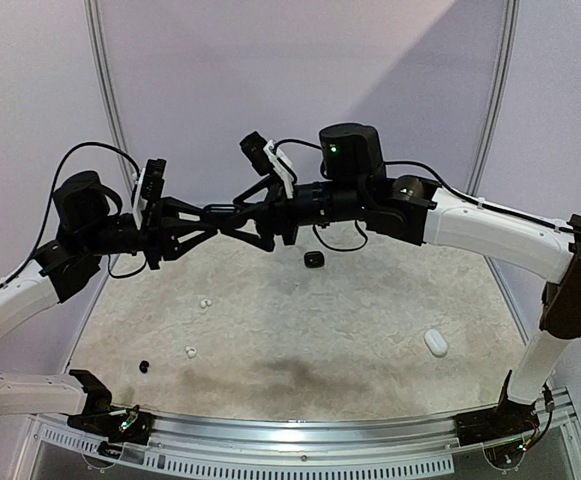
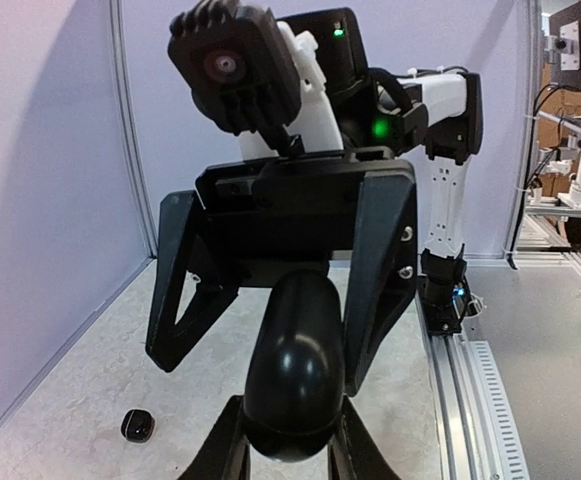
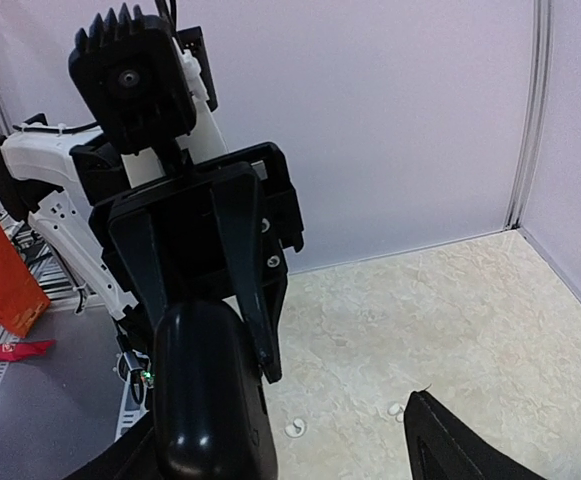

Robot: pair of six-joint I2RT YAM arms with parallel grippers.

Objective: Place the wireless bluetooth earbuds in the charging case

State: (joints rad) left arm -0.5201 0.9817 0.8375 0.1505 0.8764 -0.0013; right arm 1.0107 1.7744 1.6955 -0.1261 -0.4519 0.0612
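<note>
Both arms are raised above the middle of the beige speckled tabletop (image 1: pixel 300 330), and their grippers are brought tip to tip in the air. A glossy black pebble-shaped plastic case (image 2: pixel 295 370) is held off the table by the left gripper (image 2: pixel 290 445), whose jaws are drawn narrow against its two sides. The right gripper (image 3: pixel 290 440) is placed around the same case from the right, with its jaws spread wide. One of its fingers (image 3: pixel 460 450) is seen well apart from the case; whether the other finger touches it cannot be told. Whether the lid of the held case is up or down cannot be made out either.

The earbuds are found on the tabletop, left of centre. A tiny white bean-like plastic earbud (image 1: pixel 205 301) is seen in the left middle, and a second white earbud (image 1: pixel 190 351) is seen nearer, a little to its left. A tiny glossy black earbud (image 1: pixel 144 366) is placed further left and nearer still. A second small black case (image 1: pixel 313 260) is seen on the far middle of the tabletop, below the grippers. A white oval case (image 1: pixel 436 342) is seen on the near right, well apart from the earbuds.
</note>
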